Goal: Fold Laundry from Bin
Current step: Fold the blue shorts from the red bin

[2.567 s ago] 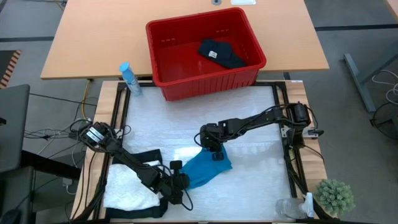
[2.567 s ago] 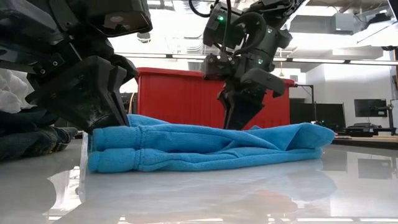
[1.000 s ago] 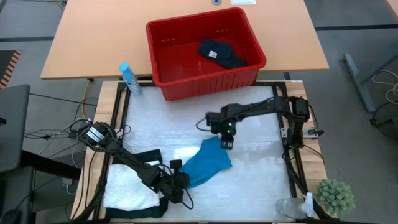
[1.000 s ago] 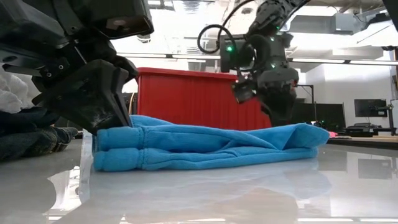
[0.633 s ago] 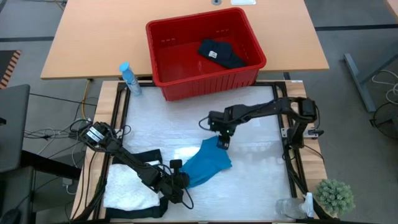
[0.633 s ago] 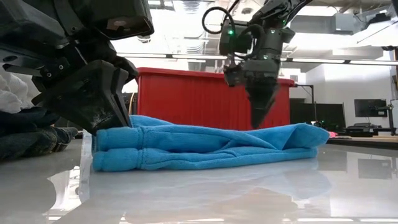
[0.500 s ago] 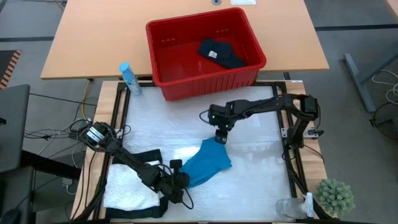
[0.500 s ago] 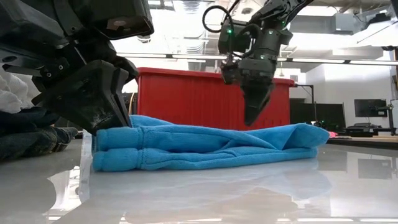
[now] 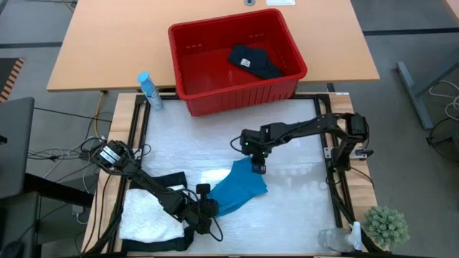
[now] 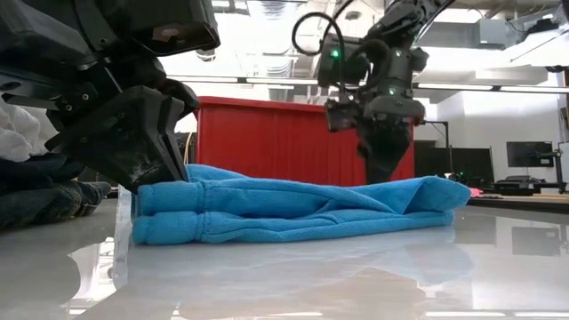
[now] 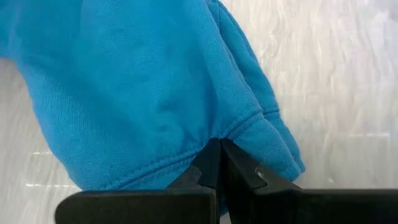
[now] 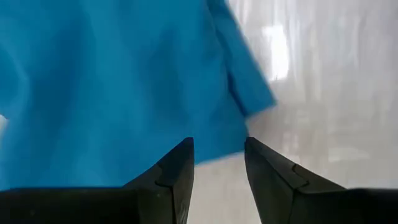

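Both arms are dark, nearly black, built of blocky jointed segments. The right hand (image 10: pixel 384 169) ends in two tapered, wedge-shaped fingers (image 12: pixel 177 171) with faceted matte faces, and small green lights glow on its wrist housing (a black cable loops above it). The left hand (image 11: pixel 217 163) carries chunky angular fingers; looped cables and a white label sit at its base.

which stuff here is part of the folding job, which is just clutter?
Job: blue cloth, red bin with a black garment inside, white cloth and black cloth at the table's left.
Clutter: spray bottle, small plant, clear plastic item beside it.
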`<state>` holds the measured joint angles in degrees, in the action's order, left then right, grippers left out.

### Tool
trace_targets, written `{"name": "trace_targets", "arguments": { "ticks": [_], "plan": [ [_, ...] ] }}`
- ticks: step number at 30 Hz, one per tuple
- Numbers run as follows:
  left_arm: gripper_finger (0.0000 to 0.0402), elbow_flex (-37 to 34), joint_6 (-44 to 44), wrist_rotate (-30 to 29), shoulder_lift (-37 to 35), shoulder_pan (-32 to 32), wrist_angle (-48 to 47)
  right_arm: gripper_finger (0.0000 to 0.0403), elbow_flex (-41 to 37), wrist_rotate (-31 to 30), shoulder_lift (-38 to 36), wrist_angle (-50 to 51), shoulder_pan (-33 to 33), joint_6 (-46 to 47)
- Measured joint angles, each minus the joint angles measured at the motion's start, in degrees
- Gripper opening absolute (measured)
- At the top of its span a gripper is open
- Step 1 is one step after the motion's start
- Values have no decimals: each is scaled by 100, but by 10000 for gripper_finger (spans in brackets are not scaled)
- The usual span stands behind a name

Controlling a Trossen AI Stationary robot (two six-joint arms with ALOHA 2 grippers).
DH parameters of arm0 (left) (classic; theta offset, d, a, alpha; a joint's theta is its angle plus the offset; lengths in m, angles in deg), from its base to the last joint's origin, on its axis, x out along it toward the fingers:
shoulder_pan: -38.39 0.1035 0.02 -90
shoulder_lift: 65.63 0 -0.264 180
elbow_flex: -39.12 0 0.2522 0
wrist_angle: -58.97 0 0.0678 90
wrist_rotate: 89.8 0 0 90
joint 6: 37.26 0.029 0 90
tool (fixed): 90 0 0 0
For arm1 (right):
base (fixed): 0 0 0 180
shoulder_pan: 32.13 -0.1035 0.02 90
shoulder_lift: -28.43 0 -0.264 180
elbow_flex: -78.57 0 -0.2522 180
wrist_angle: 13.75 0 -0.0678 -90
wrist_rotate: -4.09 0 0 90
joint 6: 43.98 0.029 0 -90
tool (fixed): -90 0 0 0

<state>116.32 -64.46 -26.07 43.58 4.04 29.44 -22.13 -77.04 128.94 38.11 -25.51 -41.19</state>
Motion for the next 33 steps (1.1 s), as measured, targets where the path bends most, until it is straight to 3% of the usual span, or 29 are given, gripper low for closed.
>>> {"name": "trace_targets", "arguments": {
  "ticks": [14, 18, 23, 33],
  "plan": [
    [0, 0, 48, -3, 0, 0, -2, 156, -520, 9, 13, -491, 66, -65],
    [0, 0, 48, -24, 0, 21, -9, 116, -514, 12, 4, -608, 46, -226],
    [0, 0, 77, -36, 0, 95, -26, 19, -514, 116, 4, -620, 48, -354],
    [0, 2, 149, -34, 0, 140, -24, 13, -346, 35, -35, -389, 97, -310]
  ]
}}
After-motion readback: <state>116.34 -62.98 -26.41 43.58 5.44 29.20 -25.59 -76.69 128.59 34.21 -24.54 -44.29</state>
